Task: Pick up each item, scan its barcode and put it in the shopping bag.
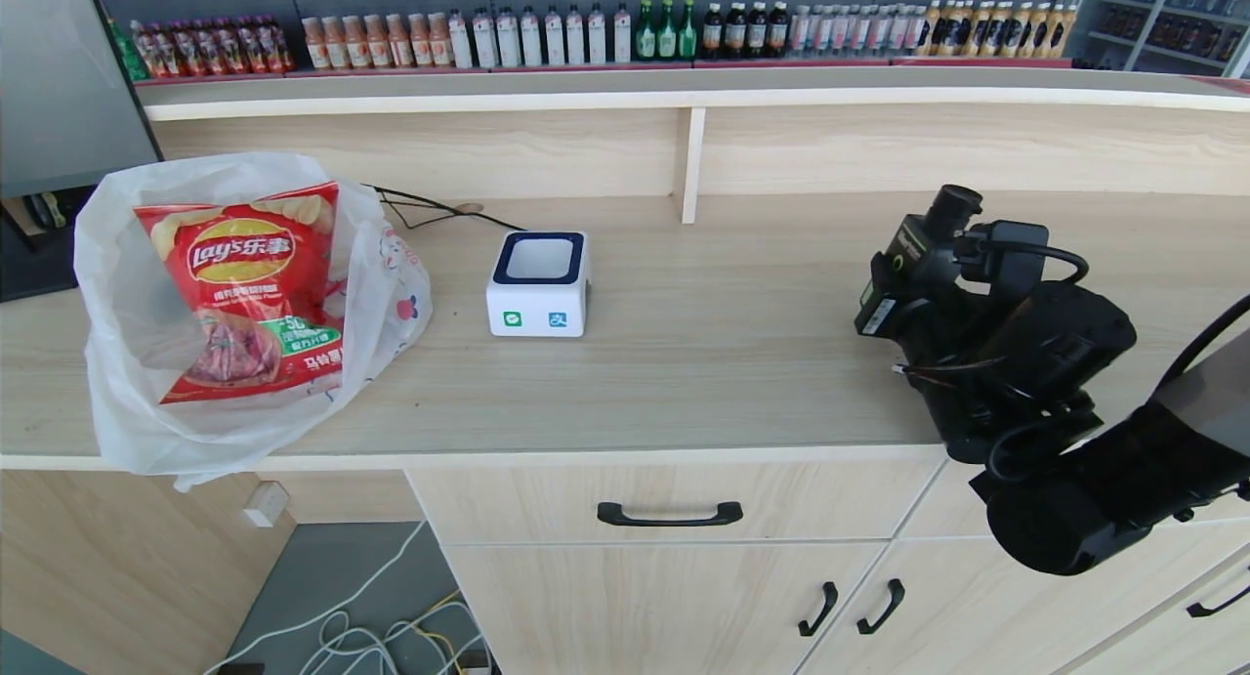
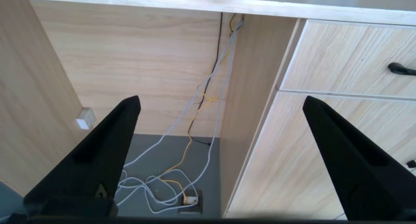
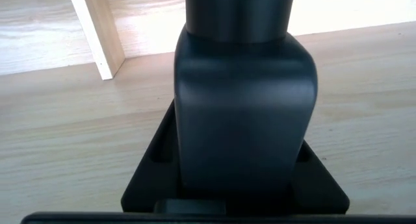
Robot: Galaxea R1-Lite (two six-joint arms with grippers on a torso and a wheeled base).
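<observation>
A white plastic shopping bag [image 1: 117, 265] lies on the left of the wooden counter [image 1: 742, 362] with a red bag of chips [image 1: 249, 284] inside it. The white barcode scanner [image 1: 539, 282], with its dark-framed window facing up, stands at the counter's middle. Over the counter's right end my right gripper [image 1: 928, 309] is shut on a dark bottle [image 1: 913, 250] [image 3: 244, 120], cap pointing up and away; the bottle hides the fingers. My left gripper [image 2: 221, 100] hangs open and empty below the counter's front edge, facing the gap beside the drawers.
A thin upright divider [image 1: 691, 162] and a raised ledge back the counter, with a shelf of drink bottles [image 1: 586, 35] behind. Black cables [image 1: 420, 206] trail behind the bag. Drawers with black handles [image 1: 670, 514] sit below; loose wires [image 2: 169, 178] lie on the floor.
</observation>
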